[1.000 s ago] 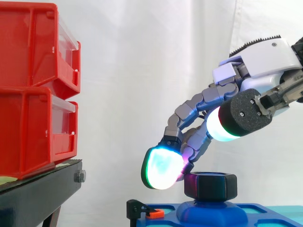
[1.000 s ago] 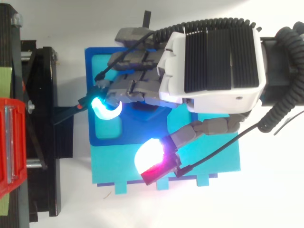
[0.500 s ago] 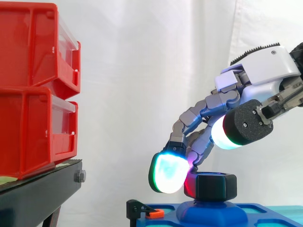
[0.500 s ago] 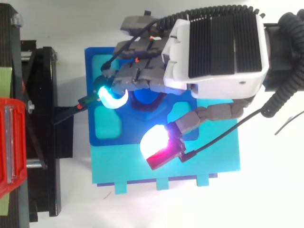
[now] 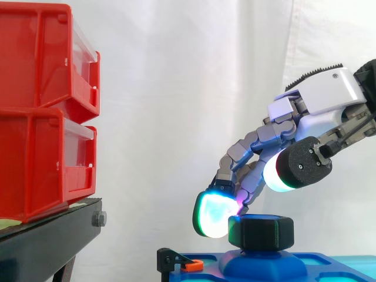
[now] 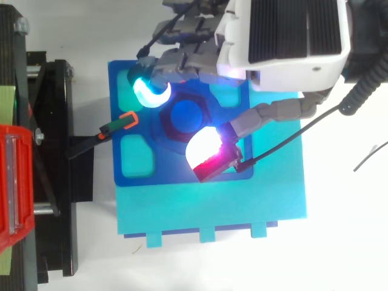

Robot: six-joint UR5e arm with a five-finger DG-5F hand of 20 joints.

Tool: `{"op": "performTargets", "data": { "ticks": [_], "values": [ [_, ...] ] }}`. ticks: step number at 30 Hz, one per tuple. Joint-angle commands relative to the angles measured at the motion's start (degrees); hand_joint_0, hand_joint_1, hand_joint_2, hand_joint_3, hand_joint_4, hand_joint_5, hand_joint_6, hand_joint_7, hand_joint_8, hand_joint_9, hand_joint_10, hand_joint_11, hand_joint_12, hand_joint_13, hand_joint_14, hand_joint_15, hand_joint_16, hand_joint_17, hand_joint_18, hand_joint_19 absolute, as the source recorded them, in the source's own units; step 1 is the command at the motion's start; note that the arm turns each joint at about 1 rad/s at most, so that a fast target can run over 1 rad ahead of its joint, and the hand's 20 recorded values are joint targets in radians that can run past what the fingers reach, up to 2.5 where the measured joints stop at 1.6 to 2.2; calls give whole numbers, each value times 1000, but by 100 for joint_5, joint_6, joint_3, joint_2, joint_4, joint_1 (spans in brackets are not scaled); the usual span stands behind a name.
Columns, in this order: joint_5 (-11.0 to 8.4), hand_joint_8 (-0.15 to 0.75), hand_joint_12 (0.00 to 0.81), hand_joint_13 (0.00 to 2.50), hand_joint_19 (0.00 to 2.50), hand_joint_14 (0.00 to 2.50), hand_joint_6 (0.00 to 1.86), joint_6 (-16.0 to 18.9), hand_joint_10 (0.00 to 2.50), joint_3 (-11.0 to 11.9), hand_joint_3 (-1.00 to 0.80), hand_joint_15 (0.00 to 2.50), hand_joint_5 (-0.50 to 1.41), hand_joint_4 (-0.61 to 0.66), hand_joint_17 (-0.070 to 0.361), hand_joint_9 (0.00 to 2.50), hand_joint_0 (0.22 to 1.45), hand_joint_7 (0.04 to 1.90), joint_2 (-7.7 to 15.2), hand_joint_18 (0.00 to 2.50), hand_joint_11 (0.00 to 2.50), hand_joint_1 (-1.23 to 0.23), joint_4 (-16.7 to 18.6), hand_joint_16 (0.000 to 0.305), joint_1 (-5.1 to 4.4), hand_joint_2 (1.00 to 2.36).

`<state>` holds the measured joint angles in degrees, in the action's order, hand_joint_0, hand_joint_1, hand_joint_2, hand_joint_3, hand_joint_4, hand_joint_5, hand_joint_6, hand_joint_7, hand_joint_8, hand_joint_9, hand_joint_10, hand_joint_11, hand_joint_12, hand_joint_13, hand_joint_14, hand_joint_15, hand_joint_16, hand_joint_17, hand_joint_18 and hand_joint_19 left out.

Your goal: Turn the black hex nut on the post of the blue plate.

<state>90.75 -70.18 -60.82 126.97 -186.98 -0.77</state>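
Red bins (image 5: 41, 111) stacked on black stand (image 5: 50, 241) at far left. A clamp (image 6: 124, 121) with an orange tip touches the plate's left edge. Blue plate (image 6: 139, 167) lies on a cyan board (image 6: 212, 212). Nut (image 5: 261, 231) sits on the post mid-plate, upright. My hand (image 5: 326, 97) comes in from the right above it, fingers curled down round the nut's left side, cyan fingertip (image 5: 212, 212) against it. My thumb pad (image 6: 205, 151) hangs above the nut's other side, not touching. It's a hook, not a pinch.
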Motion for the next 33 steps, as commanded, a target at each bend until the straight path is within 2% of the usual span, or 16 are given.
{"op": "performTargets", "data": {
  "ticks": [1,5,10,14,18,24,29,33],
  "values": [
    [110,317,398,354,102,0,502,-66,0,0,-500,0,-168,257,121,592,503,700,3,62,0,-384,4,54,68,1000],
    [233,317,396,357,99,0,502,-162,0,0,-500,0,-169,260,121,593,505,703,3,75,0,-387,22,54,139,1000],
    [268,317,396,361,99,0,502,-145,0,150,-500,0,-168,260,121,596,505,703,-5,79,0,-387,22,54,139,1000],
    [259,320,396,366,105,0,502,-136,0,238,-500,0,-168,263,122,597,505,706,3,81,0,-387,39,54,103,1000],
    [207,318,397,370,104,0,502,-92,0,229,-500,0,-168,266,121,601,506,706,3,86,0,-386,39,54,33,1000],
    [-75,320,397,374,111,0,502,-66,0,229,-500,0,-167,265,122,604,506,705,-5,94,0,-386,48,54,-107,1000],
    [-180,320,398,382,113,0,502,-57,0,229,-500,0,-166,270,121,613,505,715,3,107,0,-386,39,54,-204,1000],
    [-373,321,398,388,119,0,502,-57,0,220,-500,0,-165,268,121,623,506,720,-5,108,0,-385,30,54,-301,1000]
  ]
}}
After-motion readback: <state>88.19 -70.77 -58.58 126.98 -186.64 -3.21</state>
